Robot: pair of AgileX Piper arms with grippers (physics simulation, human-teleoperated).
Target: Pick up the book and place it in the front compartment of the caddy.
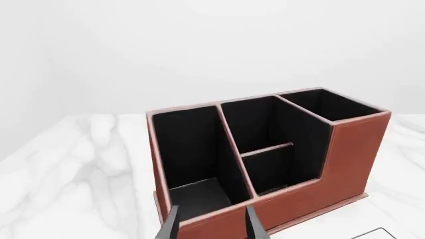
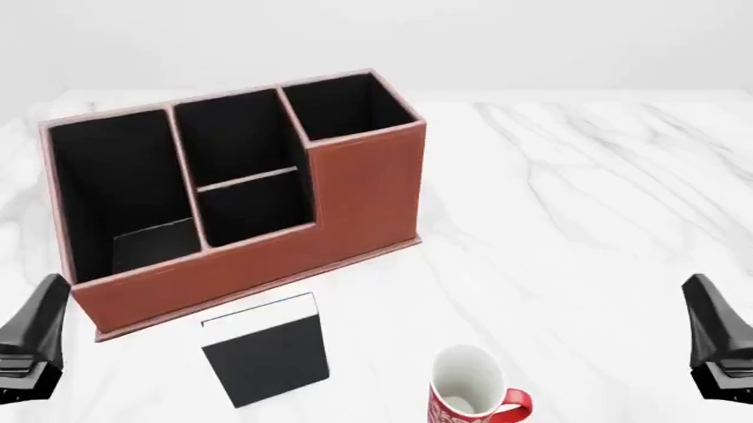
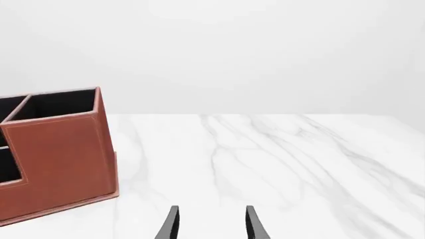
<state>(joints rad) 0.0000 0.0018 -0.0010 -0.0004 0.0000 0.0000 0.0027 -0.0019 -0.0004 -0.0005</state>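
The thin black book (image 2: 264, 352) stands upright on the marble table, its white page edge facing up, just in front of the caddy's low front wall. The reddish-brown caddy (image 2: 353, 189) stands at the left, its black-lined cells open upward. In the left wrist view the caddy (image 1: 345, 159) fills the frame, and a corner of the book (image 1: 375, 234) shows at the edge. My left gripper (image 2: 41, 317) hovers left of the book, open and holding nothing, as the left wrist view (image 1: 212, 228) confirms. My right gripper (image 2: 706, 317) is far right, open (image 3: 212, 226), with the caddy's end wall (image 3: 59, 154) off to its side.
A red-and-white mug (image 2: 473, 392) stands upright near the table's front edge, right of the book. White marble tabletop (image 2: 588, 194) stretches to the right of the caddy.
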